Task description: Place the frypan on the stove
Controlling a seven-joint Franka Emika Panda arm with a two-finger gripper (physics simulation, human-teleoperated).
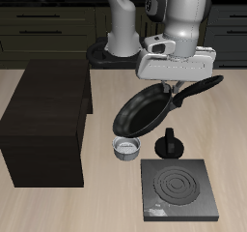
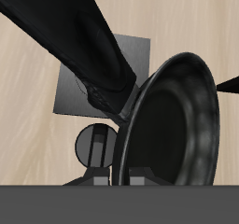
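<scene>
The frypan (image 1: pixel 145 108), a round black pan with a long handle, hangs tilted in the air above the table. My gripper (image 1: pixel 173 85) is shut on it where the handle meets the rim. In the wrist view the frypan (image 2: pixel 177 125) fills most of the frame, and my gripper (image 2: pixel 119 177) straddles its rim. The stove (image 1: pixel 179 188), a dark grey slab with light coil rings, lies flat near the table's front edge, below and in front of the pan. Part of the stove (image 2: pixel 67 95) shows behind the handle in the wrist view.
The stove's round black knob stands just behind the slab, under the pan. A small grey metal bowl (image 1: pixel 126 148) sits beside it. A large dark brown box (image 1: pixel 48 125) takes up one side of the table.
</scene>
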